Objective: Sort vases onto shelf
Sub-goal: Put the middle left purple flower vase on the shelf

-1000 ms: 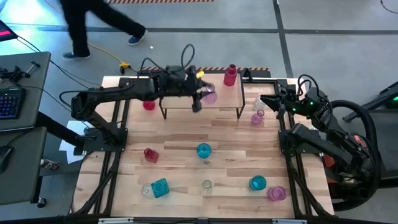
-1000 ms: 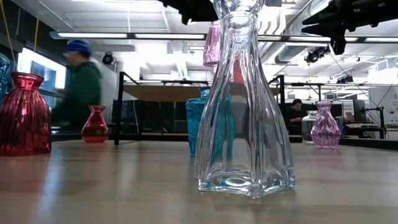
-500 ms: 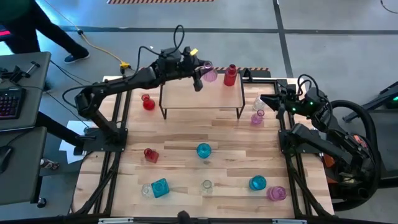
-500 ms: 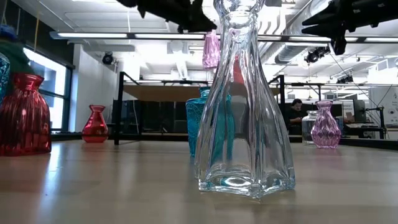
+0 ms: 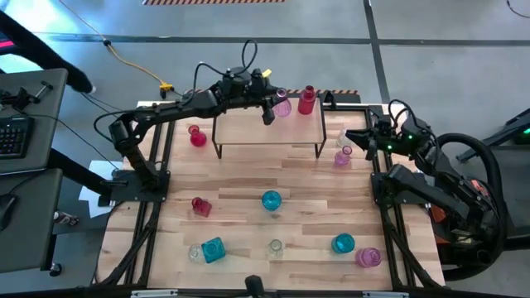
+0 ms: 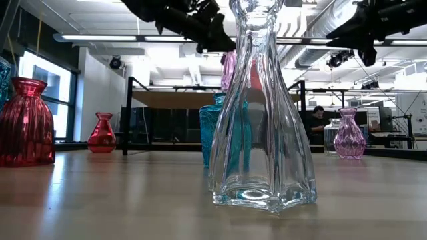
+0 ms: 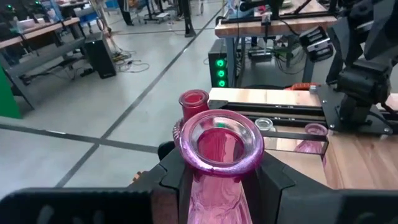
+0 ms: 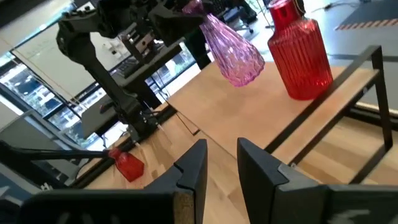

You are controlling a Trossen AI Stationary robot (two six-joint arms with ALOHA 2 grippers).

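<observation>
A pink vase (image 5: 282, 106) hangs over the far part of the shelf (image 5: 248, 128), with my left gripper (image 5: 270, 109) shut on it. Close beside it a red vase (image 5: 307, 100) stands on its base on the shelf top. In the low view the pink vase (image 6: 228, 69) shows behind a tall clear vase (image 6: 257, 107). My right gripper (image 5: 354, 136) waits at the table's right edge, fingers (image 8: 194, 167) a little apart with nothing between them. Next to it stand a clear and a pink vase (image 5: 342, 155). My left gripper pinches the pink vase's neck (image 7: 214, 182) just below the flared rim (image 7: 219, 142), one finger (image 7: 278, 185) on each side. The fingers come almost level from the table's left. The vase (image 8: 234, 53) hangs tilted, mouth toward the arm, base just above the shelf top.
Loose vases stand on the table: red (image 5: 197, 136) left of the shelf, red (image 5: 200, 205), teal (image 5: 271, 199), teal (image 5: 212, 249), clear (image 5: 275, 246), teal (image 5: 343, 243) and pink (image 5: 368, 257) nearer the front. The shelf's near and left parts are bare wood.
My left gripper has carried the pink vase from over the shelf's near edge toward the far edge and a little right, closer to the red vase, and has sunk somewhat. The vase stays in the hold. A person at the far left has walked partly out of view.
</observation>
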